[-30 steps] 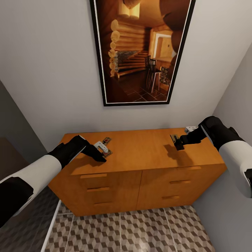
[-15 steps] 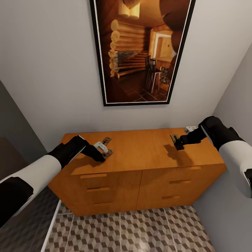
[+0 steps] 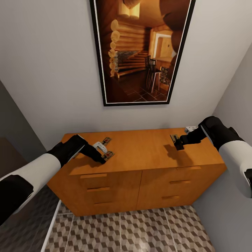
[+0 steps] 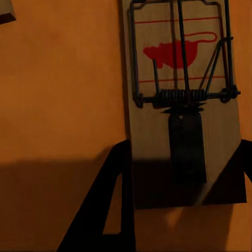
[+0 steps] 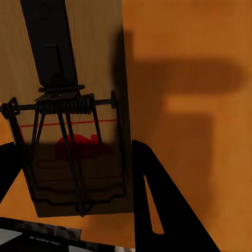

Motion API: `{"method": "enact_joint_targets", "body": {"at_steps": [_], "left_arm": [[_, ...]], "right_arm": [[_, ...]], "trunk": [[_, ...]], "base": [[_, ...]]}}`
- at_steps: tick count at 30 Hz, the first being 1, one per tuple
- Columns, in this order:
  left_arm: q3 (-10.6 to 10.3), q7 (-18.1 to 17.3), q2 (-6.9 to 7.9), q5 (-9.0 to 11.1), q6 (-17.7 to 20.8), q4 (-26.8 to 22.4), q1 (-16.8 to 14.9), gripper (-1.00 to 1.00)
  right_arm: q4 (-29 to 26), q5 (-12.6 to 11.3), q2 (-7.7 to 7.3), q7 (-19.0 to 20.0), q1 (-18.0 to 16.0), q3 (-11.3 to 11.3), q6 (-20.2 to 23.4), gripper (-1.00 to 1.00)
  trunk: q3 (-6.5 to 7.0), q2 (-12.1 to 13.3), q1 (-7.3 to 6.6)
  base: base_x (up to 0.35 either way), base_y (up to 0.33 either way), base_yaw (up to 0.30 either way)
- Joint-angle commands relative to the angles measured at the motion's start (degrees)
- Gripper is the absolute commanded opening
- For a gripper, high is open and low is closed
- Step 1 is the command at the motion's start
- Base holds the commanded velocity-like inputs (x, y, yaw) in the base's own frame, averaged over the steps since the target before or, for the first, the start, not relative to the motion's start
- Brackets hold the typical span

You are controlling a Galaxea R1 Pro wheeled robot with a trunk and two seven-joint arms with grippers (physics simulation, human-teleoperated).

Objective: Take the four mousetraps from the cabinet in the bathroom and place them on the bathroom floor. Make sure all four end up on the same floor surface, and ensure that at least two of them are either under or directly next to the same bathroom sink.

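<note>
One mousetrap [image 3: 108, 154] lies flat on the top of the orange cabinet [image 3: 140, 150], near its left front edge. The left gripper [image 3: 101, 158] is right at it, and the trap sticks out from the gripper tip toward about 1 o'clock in the head view. In the left wrist view this mousetrap [image 4: 184, 105] sits between the two dark fingers [image 4: 113, 210], with its long side running the same way as the fingers. The fingers are apart, one on each side of the trap's near end, and it is not clear if they squeeze it yet. The coming move is likely a pinch across the trap's short side and then a lift.

A second trap [image 3: 105, 141] lies just behind the first one, toward 12 o'clock, close but not touching.

The right gripper [image 3: 176, 141] hangs above the right part of the cabinet top and is clamped on a third trap [image 3: 174, 138]. In the right wrist view this trap [image 5: 73, 115] is held between the fingers [image 5: 157, 205].

The small pale thing [image 3: 190, 129] at the back right corner is part of the right gripper. A big framed picture [image 3: 140, 52] hangs on the wall. The tiled bathroom floor [image 3: 129, 231] lies at 6 o'clock, below the drawers. Nothing blocks the left arm.
</note>
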Motion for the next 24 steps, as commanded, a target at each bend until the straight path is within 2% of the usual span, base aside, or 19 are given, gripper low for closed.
{"method": "enact_joint_targets", "body": {"at_steps": [1,3,6,7,8,9,10,13,16,19,20,24], "left_arm": [[-0.56,-0.02,0.06,0.21,1.11,-0.91,4.28,-1.0],[-0.38,-0.05,0.1,0.19,4.06,-4.81,4.28,-1.0],[-0.06,0.14,0.34,0.17,12.91,-14.97,4.28,-1.0],[-0.02,0.2,0.42,0.15,14.61,-16.92,4.28,-1.0],[0.05,0.3,0.58,0.08,17.53,-20.74,4.28,-1.0],[0.64,0.26,1.05,-0.92,20.9,-28.73,4.28,-1.0],[2.01,0.22,1.28,-2.12,21.73,-31.9,4.28,-1.0],[6.55,0.13,1.5,-4.9,22.37,-34.82,4.28,-1.0],[9.9,0.11,1.61,-6.75,22.5,-35.45,4.28,-1.0],[15.29,0.1,1.67,-10.24,22.56,-35.85,4.28,-1.0],[16.17,0.1,1.66,-10.96,22.56,-35.87,4.28,-1.0],[22.91,0.1,1.48,-17.44,22.56,-36.22,4.28,-1.0]], "right_arm": [[-0.07,0.44,-0.04,0.46,-0.05,0.24,0.13,-1.0],[-0.07,0.44,-0.07,0.46,-0.05,0.24,0.13,-1.0],[-0.07,0.44,-0.08,0.46,-0.05,0.24,0.13,-1.0],[-0.07,0.44,-0.07,0.46,-0.05,0.24,0.13,-1.0],[-0.07,0.44,-0.06,0.46,-0.05,0.24,0.13,-1.0],[-0.07,0.44,-0.06,0.46,-0.05,0.24,0.13,-1.0],[-0.07,0.44,-0.09,0.46,-0.05,0.24,0.13,-1.0],[-0.07,0.44,-0.11,0.46,-0.05,0.19,0.13,-1.0],[-0.07,0.44,-0.2,0.46,-0.05,0.16,0.13,-1.0],[-0.12,0.44,-0.43,0.46,-0.05,0.19,0.13,-1.0],[-0.13,0.44,-0.44,0.46,-0.05,0.2,0.13,-1.0],[-0.18,0.37,-0.4,0.51,-0.05,0.23,0.13,-1.0]], "trunk": [[-0.09,-0.04,0.02],[-0.09,-0.04,0.02],[-0.09,-0.04,0.02],[-0.09,-0.04,0.02],[-0.09,-0.04,0.02],[-0.09,-0.04,0.02],[-0.09,-0.04,0.02],[-0.09,-0.04,0.02],[-0.09,-0.04,0.02],[-0.09,-0.04,0.02],[-0.09,-0.04,0.02],[-0.09,-0.04,0.02]], "base": [[0.0,0.0,0.0],[0.0,0.0,0.0],[0.0,0.0,0.0],[0.0,0.0,0.0],[0.0,0.0,0.0],[0.0,0.0,0.0],[0.0,0.0,0.0],[0.0,0.0,0.0],[0.0,0.0,0.0],[0.0,0.0,0.0],[0.0,0.0,0.0],[0.0,0.0,0.0]]}}
